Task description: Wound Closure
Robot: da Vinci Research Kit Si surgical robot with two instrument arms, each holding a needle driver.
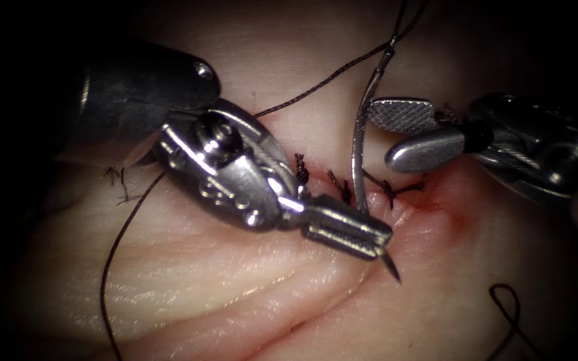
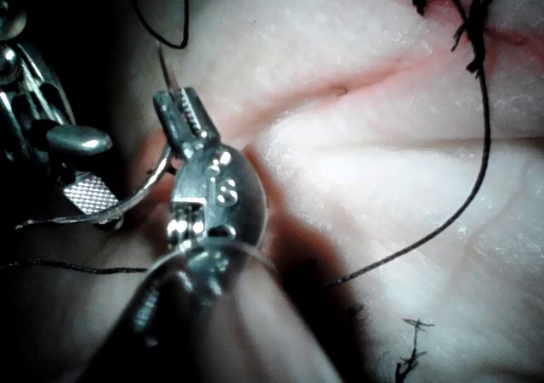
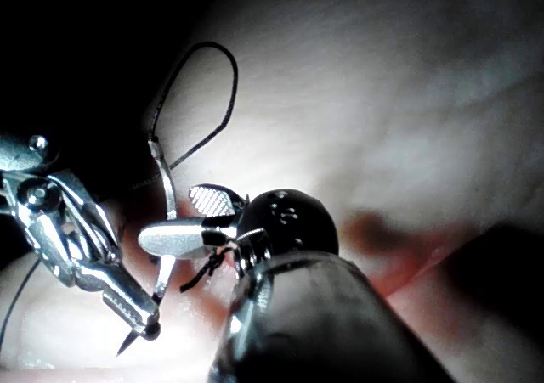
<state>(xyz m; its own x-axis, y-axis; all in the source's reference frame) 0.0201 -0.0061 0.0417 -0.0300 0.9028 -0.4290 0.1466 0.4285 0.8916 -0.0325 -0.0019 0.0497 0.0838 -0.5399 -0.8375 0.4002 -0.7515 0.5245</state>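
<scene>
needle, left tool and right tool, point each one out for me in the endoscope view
needle (image 1: 357, 144), endoscope view, on the mid curve of its body above the cut
left tool (image 1: 381, 246), endoscope view, at the jaw tips shut on the needle near its point
right tool (image 1: 396, 137), endoscope view, between its open jaw tips, holding nothing

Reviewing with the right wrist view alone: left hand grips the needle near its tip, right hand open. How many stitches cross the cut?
Observer: Endoscope view shows three knotted stitches across the cut.
Reviewer: Anything left of them?
Observer: A frayed cut thread end lies on the tissue, left of the left hand.
Reviewer: And the needle's thread?
Observer: The needle is out of the tissue; thread from its tail runs left behind the left hand. The right hand holds nothing.
</scene>
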